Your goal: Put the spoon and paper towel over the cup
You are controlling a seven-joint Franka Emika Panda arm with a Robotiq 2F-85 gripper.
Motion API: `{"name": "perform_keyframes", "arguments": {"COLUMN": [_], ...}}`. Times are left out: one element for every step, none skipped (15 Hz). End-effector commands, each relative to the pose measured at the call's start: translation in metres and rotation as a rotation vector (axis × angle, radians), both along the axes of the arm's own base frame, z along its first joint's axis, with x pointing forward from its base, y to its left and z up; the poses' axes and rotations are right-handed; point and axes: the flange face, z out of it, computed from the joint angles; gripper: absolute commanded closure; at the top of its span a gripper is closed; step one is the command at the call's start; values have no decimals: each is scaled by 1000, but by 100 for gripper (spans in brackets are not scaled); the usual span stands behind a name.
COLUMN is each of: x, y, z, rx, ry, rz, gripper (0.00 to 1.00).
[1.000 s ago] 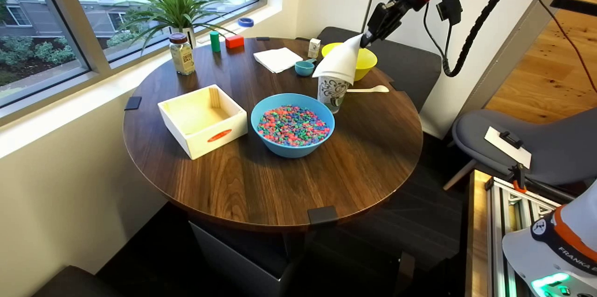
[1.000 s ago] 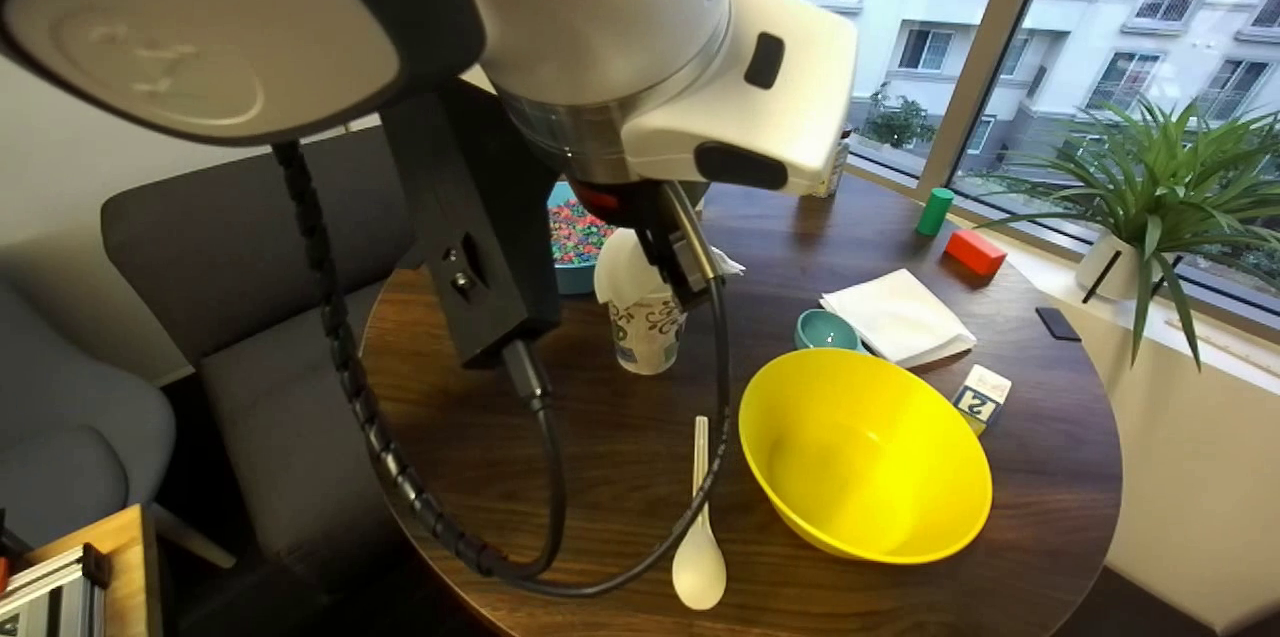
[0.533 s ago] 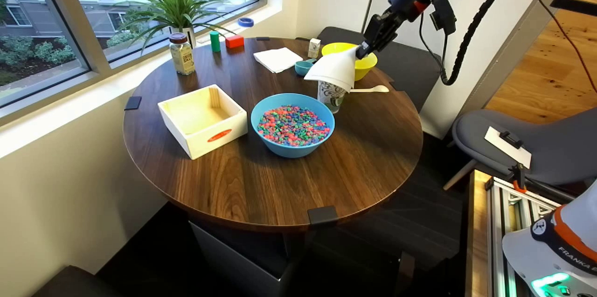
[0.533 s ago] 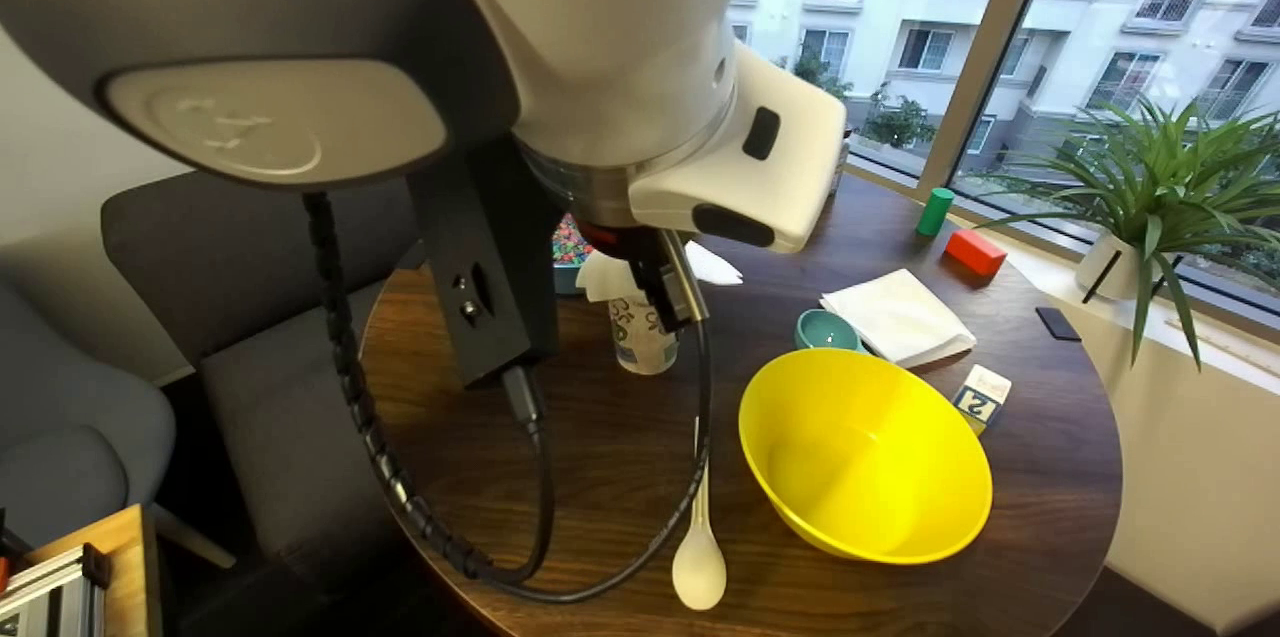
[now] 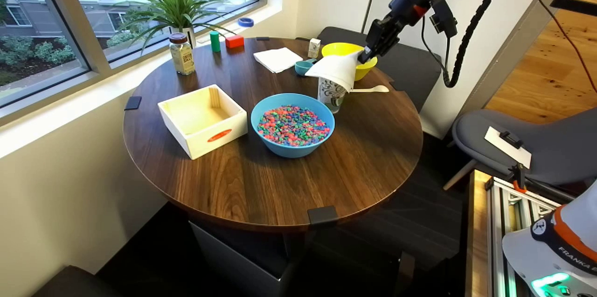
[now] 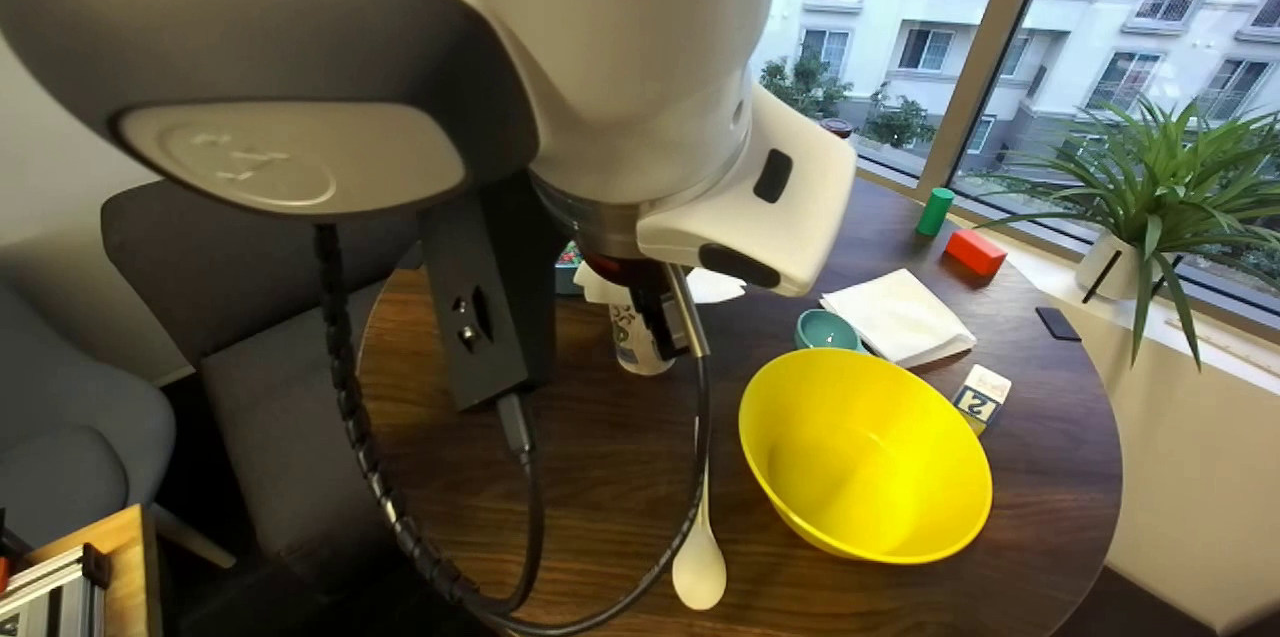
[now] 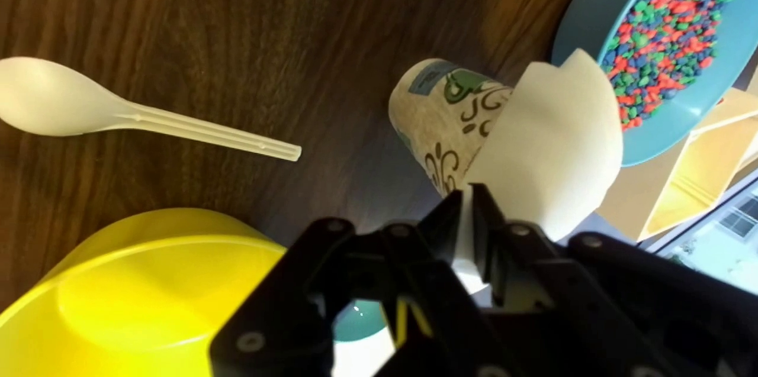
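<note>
Window (image 5: 77,31): on the left in an exterior view, with a leafy potted plant (image 5: 175,1) beside it.
Jar (image 5: 183,57): dark lid, printed label, upright near the edge of a round dark wood table (image 5: 280,185).
Wooden box (image 5: 200,144): pale, open-topped, with an orange-red oval on 1 wall.
Far side: a green cylinder (image 5: 215,41) just beside a red block (image 5: 234,41).
Napkin (image 5: 278,60): white, lying flat, a small teal scoop (image 5: 304,68) just beside it.
Blue bowl (image 5: 291,151): holding small red, green and blue pieces (image 5: 293,124), just beside the wooden box.
Cup (image 5: 330,94): white paper with a dark swirling print, upright on the table near the blue bowl, its rim hidden.
Paper towel (image 5: 333,68): white, draped over the cup's mouth, its edge flaring past the sides, 1 end raised at the right.
Yellow bowl (image 5: 365,70): large, smooth, partly behind the paper towel in an exterior view.
Gripper (image 7: 468,205): black, narrow, its 2 fingertips pinching the raised end; the wrist view shows white paper between them.
Spoon (image 7: 142,117): pale tan, lying on the table near the yellow bowl, apart from the cup, its handle pointing toward the cup.
Chair (image 5: 555,157): gray, bearing a white card (image 5: 501,146) with a black clip (image 5: 511,139).
</note>
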Motion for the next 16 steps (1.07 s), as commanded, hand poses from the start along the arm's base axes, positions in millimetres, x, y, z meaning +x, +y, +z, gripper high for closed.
{"name": "perform_keyframes", "arguments": {"x": [2,2,2,3,3,3,3,2,0,-2,-5,-10,-13,-17,-19,-22], "y": [-6,-8,-9,-10,-11,-12,-13,-14,-16,-18,-21,-23,-25,-25,-24,-23], "z": [-2,-2,-2,-2,-2,-2,-2,-2,-1,-2,-4,-5,-6,-8,-10,-12], "rx": [2,0,-5,-6,-9,-11,-19,-30,-47,-71,-116,-157,-195,-229,-262,-288], "ry": [32,33,34,35,37,38,41,45,48,56,60,62,71,83,96,108], "rz": [-14,-17,-22,-24,-27,-28,-34,-38,-42,-38,-25,3,29,60,86,113], "gripper": [63,54,47,40,31,24,16,9,2,0,0,0,0,0,0,0]}}
